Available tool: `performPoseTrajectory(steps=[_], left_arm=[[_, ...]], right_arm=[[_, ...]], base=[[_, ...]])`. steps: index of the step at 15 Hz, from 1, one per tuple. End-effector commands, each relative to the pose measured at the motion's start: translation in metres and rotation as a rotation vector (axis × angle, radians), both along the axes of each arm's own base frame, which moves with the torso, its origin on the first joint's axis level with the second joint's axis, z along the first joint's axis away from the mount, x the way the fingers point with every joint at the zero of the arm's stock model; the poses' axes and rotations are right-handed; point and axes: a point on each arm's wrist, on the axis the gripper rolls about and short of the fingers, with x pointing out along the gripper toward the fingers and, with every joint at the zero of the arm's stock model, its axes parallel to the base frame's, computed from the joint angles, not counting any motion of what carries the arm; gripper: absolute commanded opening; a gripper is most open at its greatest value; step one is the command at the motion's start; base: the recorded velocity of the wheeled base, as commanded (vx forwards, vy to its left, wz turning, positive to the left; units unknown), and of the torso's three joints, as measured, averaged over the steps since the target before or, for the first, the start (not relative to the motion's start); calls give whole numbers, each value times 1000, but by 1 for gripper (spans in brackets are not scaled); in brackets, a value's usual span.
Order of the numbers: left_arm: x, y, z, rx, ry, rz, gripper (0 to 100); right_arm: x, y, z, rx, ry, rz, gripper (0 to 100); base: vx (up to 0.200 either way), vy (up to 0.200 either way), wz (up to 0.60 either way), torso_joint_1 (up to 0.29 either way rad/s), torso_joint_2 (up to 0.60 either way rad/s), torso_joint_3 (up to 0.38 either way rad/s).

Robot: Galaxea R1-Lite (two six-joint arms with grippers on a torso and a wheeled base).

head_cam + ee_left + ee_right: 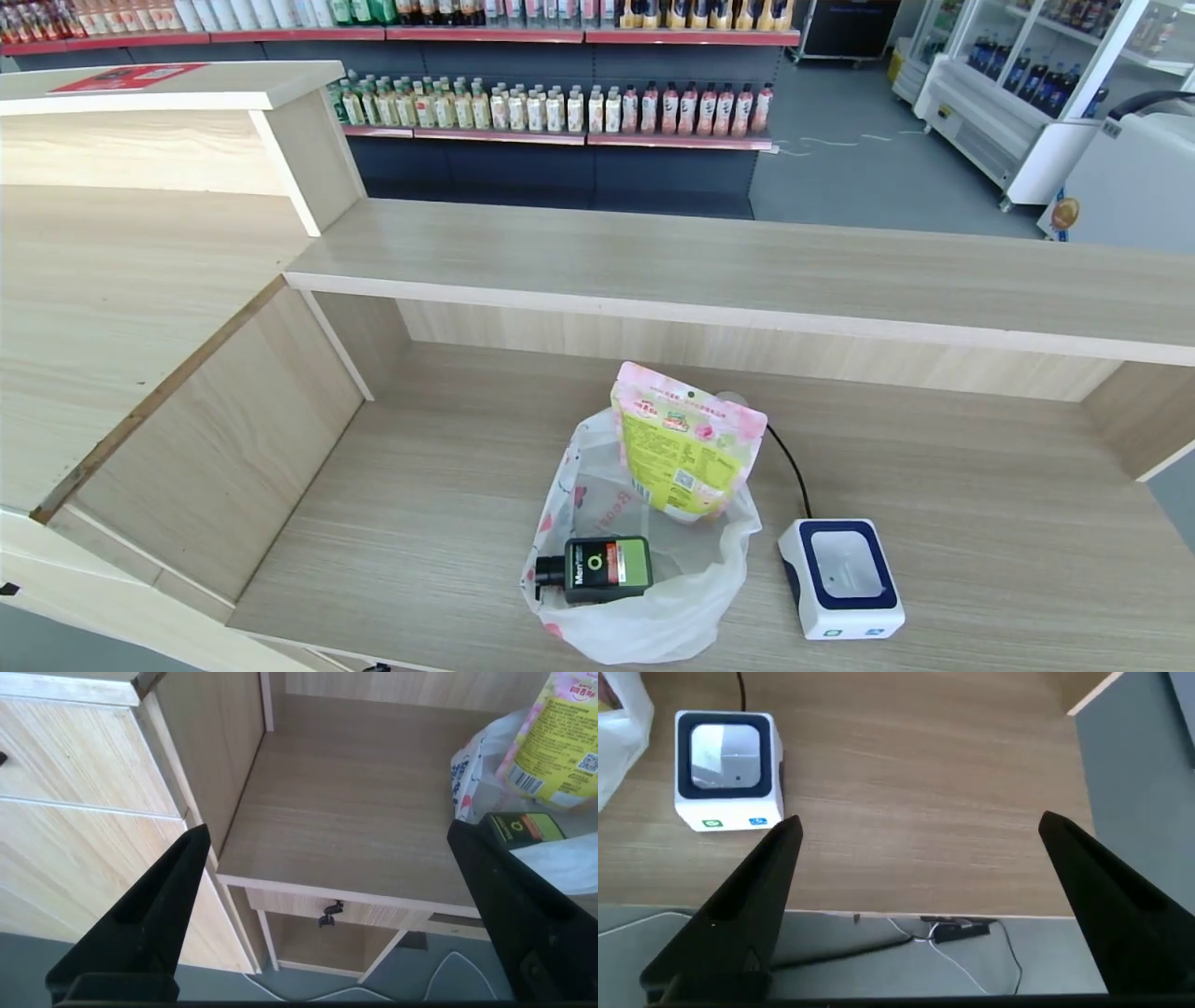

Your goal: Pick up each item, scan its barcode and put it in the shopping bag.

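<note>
A translucent white shopping bag lies open on the wooden counter near its front edge. A dark bottle with a green and orange label lies on its side inside the bag. A pink and yellow-green pouch stands upright in the bag's far part. The white and navy barcode scanner sits just right of the bag, its cable running back. My left gripper is open, held below and in front of the counter's left front corner; the bag, pouch and bottle lie off to its side. My right gripper is open before the counter edge, near the scanner.
A raised wooden ledge runs along the back of the counter, and a side wall closes its left. The counter right of the scanner is bare wood. Cables hang below the counter's front edge. Store shelves with bottles stand behind.
</note>
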Motion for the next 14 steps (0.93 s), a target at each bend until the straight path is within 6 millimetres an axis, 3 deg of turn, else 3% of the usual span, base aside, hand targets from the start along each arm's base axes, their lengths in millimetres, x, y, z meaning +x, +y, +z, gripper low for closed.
performPoseTrajectory(steps=[1,14], left_arm=[[0,0,0,0,0,0,100],[0,0,0,0,0,0,100]], right_arm=[[-27,5,-21,10,-141,39,100],[-27,4,-21,34,-142,88,100]], base=[[0,0,0,0,0,0],[0,0,0,0,0,0]])
